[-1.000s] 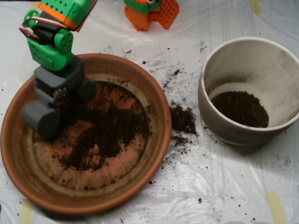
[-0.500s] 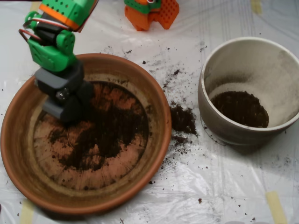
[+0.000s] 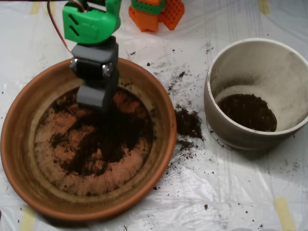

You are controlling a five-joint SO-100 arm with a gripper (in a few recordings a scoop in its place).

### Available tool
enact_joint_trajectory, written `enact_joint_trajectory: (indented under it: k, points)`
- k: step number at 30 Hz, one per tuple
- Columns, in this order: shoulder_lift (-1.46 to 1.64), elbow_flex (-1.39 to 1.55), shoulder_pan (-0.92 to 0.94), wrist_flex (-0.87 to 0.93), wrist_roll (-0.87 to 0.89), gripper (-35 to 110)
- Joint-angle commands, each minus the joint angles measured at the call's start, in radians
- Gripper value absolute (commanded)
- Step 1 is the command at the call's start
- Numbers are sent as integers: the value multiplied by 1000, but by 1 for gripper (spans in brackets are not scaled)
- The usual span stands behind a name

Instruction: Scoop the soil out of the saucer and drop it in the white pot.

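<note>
Scoop (image 3: pixel 92 96) swung from saucer (image 3: pixel 21 120) left side to far rim. Soil (image 3: pixel 108 137) lies just below jaws; white pot (image 3: pixel 257 91) well right. Jaws' state: cannot tell.

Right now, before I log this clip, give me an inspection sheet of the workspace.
Surface: clear plastic sheet with tape strips, dusted with crumbs.
Job's things: saucer with soil spread thin on its bottom; white pot at right, soil at its bottom.
Clutter: spilled soil clump between saucer and pot.
Grippers: scoop over the saucer's upper part.
Cables: red wire by the green arm.
Surroundings: orange block at top edge.
</note>
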Motion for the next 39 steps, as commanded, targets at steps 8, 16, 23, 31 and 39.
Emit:
enact_joint_trajectory:
  k: [8,16,23,31,39]
  points:
    - [465,-48,-252,121,-34,-1]
    - [430,-308,-578,282,0,-1]
    - [103,-650,-778,407,-52,-1]
    - [-380,-1213,-879,721,-72,34]
    - [-451,-1304,-893,785,-51,38]
